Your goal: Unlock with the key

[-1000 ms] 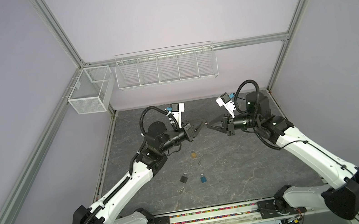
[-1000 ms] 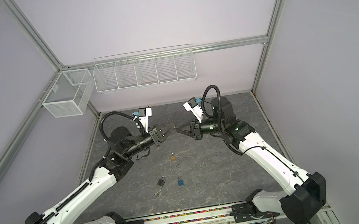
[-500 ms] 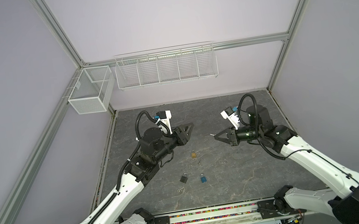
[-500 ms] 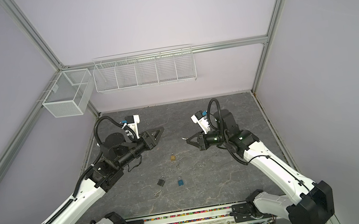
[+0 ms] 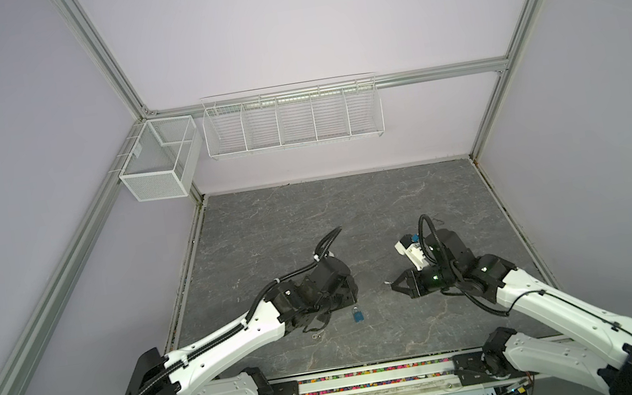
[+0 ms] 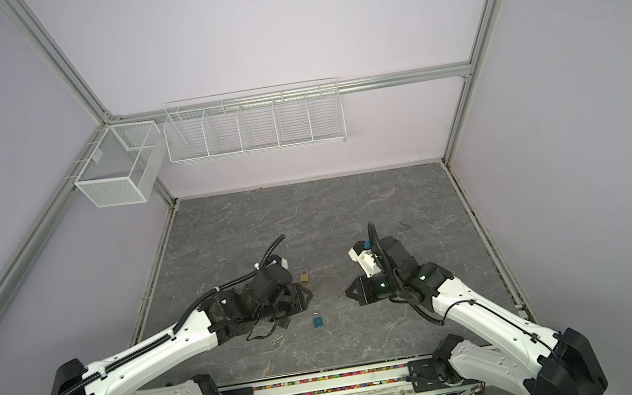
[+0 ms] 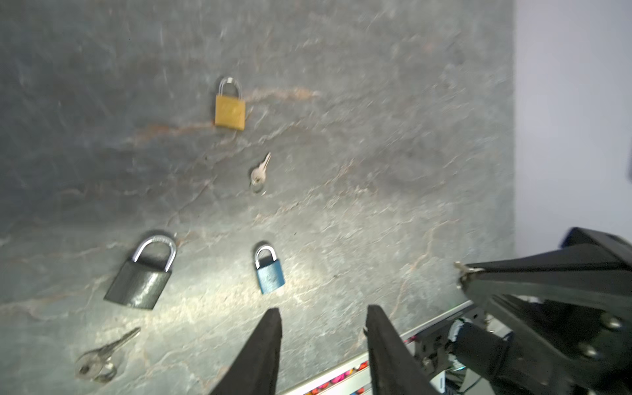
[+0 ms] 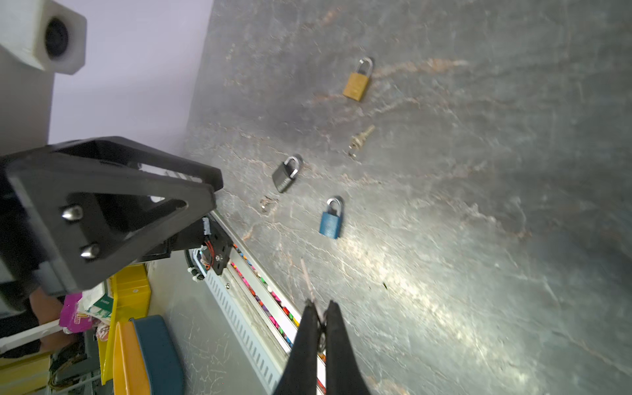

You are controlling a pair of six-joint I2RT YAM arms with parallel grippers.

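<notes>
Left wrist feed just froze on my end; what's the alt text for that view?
The open, empty left gripper hovers over a grey table bearing three padlocks: blue padlock nearest the fingertips, dark padlock beside it, gold padlock farthest. A small key and a ringed key lie loose. The right gripper, shut on a held key, enters from one side.

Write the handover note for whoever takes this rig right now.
Left end effector: open, empty, hovering near the blue padlock.
Right end effector: shut on a small key, with the blade sticking out past the tips, in the air.
On the table: gold padlock, dark padlock and the blue one, all lying flat with shackles that look closed. A loose key lies between gold and blue, and keys on a ring lie beside the dark one.
Done: one key picked up.
Left: hold a padlock, insert the key, turn. Which padlock it fits cannot be told.
</notes>
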